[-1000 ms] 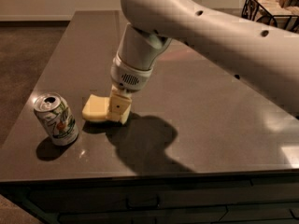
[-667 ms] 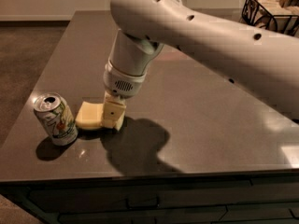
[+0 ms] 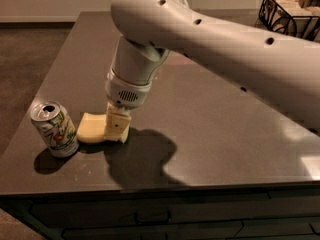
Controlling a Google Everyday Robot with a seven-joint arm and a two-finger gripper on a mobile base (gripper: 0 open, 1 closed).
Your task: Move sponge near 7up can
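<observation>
The pale yellow sponge point(image 3: 91, 128) lies flat on the dark table point(image 3: 225, 134) near its front left corner, its left edge just beside the 7up can point(image 3: 55, 130); a thin sliver of tabletop seems to separate them, though whether they touch low down cannot be told. The can stands upright with its silver top facing up, white sides marked in green and red, and it throws a shadow towards the table's front edge. The gripper point(image 3: 118, 127) points straight down at the sponge's right end, with its cream blocky fingers point(image 3: 119, 123) opening at that end, so the sponge is being let go while resting on or just above the surface. Above the gripper sits the round white wrist housing point(image 3: 131, 79), and from it the thick white arm point(image 3: 210, 39) sweeps up and away to the right. A broad shadow spreads on the table to the right of the gripper. Far back at the right corner stands a black wire basket point(image 3: 290, 14). Brown floor point(image 3: 25, 59) shows to the left of the table.
</observation>
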